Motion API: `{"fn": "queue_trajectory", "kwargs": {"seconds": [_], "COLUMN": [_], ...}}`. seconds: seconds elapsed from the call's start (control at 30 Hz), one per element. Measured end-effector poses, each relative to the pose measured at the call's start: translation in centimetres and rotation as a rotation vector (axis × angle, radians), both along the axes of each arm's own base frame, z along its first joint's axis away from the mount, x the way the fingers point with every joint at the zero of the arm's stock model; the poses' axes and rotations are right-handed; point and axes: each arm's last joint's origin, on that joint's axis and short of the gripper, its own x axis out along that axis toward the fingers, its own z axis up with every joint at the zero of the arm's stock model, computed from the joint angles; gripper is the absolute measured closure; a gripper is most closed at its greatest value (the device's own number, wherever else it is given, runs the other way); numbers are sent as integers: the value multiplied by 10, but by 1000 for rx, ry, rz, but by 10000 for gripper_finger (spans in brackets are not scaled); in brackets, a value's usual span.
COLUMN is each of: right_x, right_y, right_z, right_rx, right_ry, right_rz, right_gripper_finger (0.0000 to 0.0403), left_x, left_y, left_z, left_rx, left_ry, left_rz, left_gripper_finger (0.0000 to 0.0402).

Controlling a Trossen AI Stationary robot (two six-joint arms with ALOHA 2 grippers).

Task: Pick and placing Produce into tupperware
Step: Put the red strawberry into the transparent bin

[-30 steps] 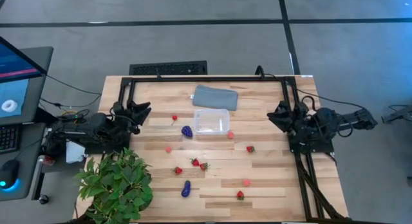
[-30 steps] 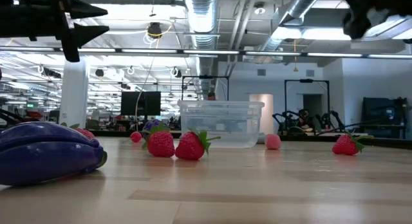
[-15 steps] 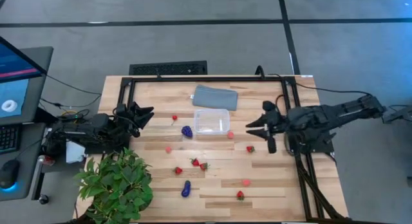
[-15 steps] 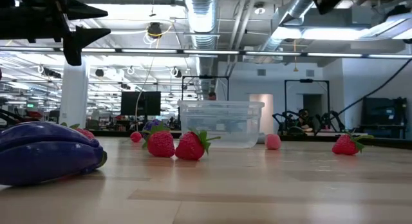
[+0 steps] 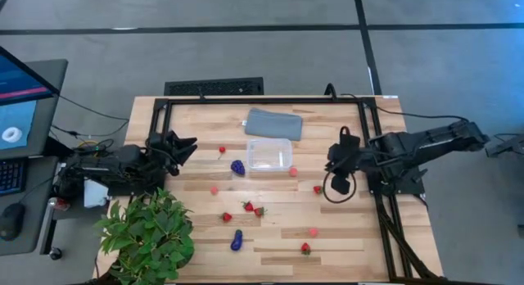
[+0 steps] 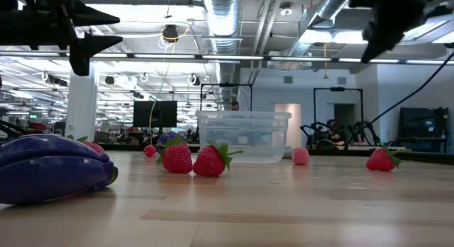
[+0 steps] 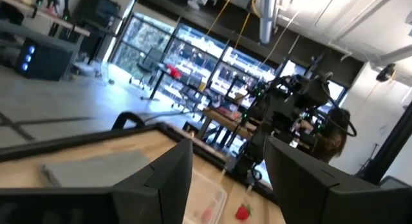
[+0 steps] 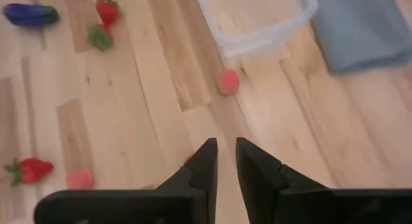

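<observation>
Wooden table [image 5: 344, 236]: tupperware [image 5: 269, 155] seemingly empty; right gripper [image 5: 333, 164] nearly closed, left gripper [image 5: 187, 143] parted.

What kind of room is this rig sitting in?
Likely an open robotics lab or workshop: exposed ceiling ducts, more workstations with a monitor behind the table, and a control computer screen beside it.

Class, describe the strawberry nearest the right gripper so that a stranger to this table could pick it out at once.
Start at the clear plastic box in the middle of the wooden table. Just off its right corner lies a pink ball; the strawberry sits beyond that, beside the right gripper. Unlike the plain ball, it is red with a green top.
</observation>
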Motion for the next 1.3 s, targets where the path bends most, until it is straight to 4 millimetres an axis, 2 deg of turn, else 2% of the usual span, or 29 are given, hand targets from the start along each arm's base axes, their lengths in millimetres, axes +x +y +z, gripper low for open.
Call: {"fn": "queue_trajectory", "kwargs": {"seconds": [0.23,0.43,0.57,0.8,1.3], "right_x": [-21,-37,-37,-33,-25], "right_y": [-1,-2,1,9,24], "right_z": [-21,-43,-58,-83,-99], "right_rx": [135,195,182,189,62], "right_ry": [-143,-138,-141,-129,-81], "right_rz": [-113,-193,-193,-199,-176], "right_gripper_finger": [260,181,149,143,142], "left_x": [2,2,2,2,2], "left_y": [0,0,0,0,0], "left_z": [-9,-10,-10,-13,-19], "left_rx": [-46,-49,-39,-36,-33], "left_ry": [76,88,93,122,186], "left_rz": [-9,-10,-8,-6,-5], "left_gripper_finger": [219,219,219,219,219]}}
